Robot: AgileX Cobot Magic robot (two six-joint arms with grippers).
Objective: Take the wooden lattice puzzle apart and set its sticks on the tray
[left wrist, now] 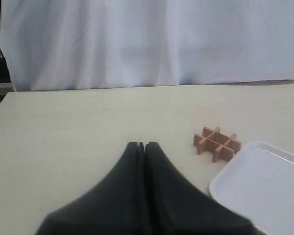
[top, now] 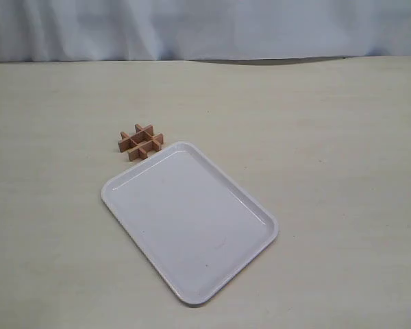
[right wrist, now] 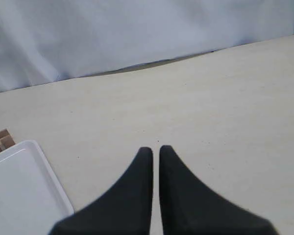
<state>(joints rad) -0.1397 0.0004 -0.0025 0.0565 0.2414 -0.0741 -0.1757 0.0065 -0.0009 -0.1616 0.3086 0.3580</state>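
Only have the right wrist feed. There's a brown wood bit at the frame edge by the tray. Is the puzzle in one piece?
Observer: Yes. The puzzle is whole, four sticks crossed in a hash.
Operator: On the tray?
Observer: No. It lies on the table beside the far-left corner of the tray, which has no sticks on it.
Operator: Left arm?
Observer: The left pincer is shut, short of the puzzle, holding nothing.
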